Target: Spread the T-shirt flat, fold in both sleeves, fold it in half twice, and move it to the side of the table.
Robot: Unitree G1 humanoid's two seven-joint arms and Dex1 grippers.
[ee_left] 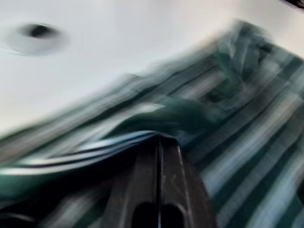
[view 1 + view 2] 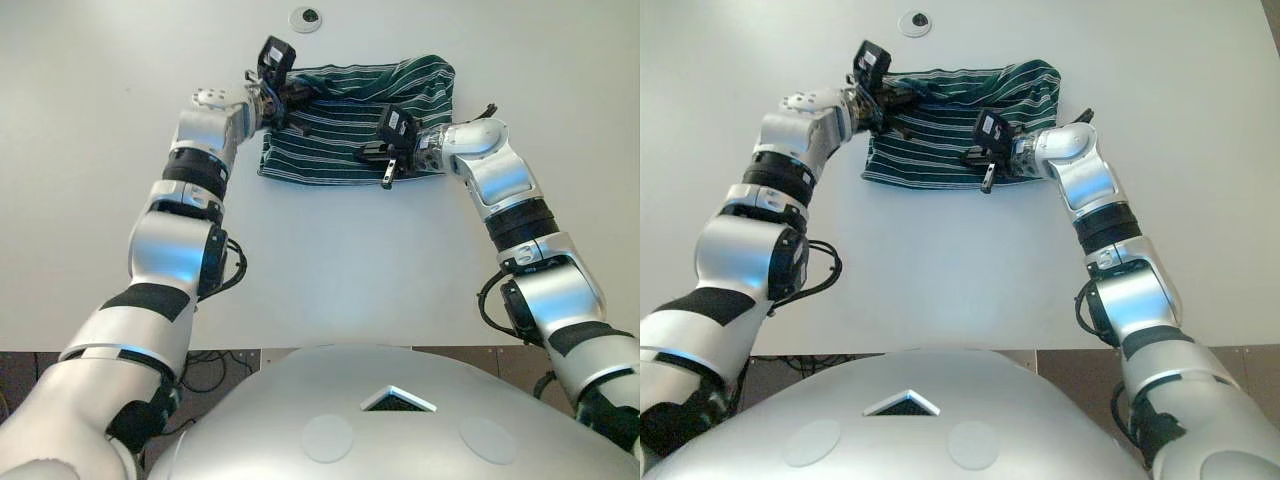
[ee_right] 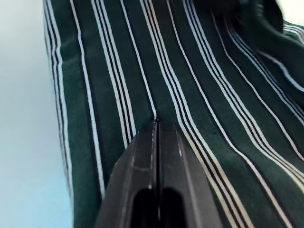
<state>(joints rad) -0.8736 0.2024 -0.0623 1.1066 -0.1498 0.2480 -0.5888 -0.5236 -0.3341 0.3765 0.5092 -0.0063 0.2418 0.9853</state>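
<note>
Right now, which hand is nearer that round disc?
The left gripper, at the far edge of the shirt; the right gripper sits at its near edge.

T-shirt (image 2: 350, 120) dk green, wht stripes, table (image 2: 330, 270) white

L arm bent, stretched fwd; L gripper (image 1: 159, 142) fingers pressed together, shirt (image 1: 190, 114) fold pinched at tips. R arm elbow out; R gripper (image 3: 156, 124) fingers together, tips on shirt.

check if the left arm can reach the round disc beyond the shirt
Probably yes: the round disc lies on bare table just past the left gripper, nothing between. But that gripper is shut on the T-shirt, so it must let go first.
</note>
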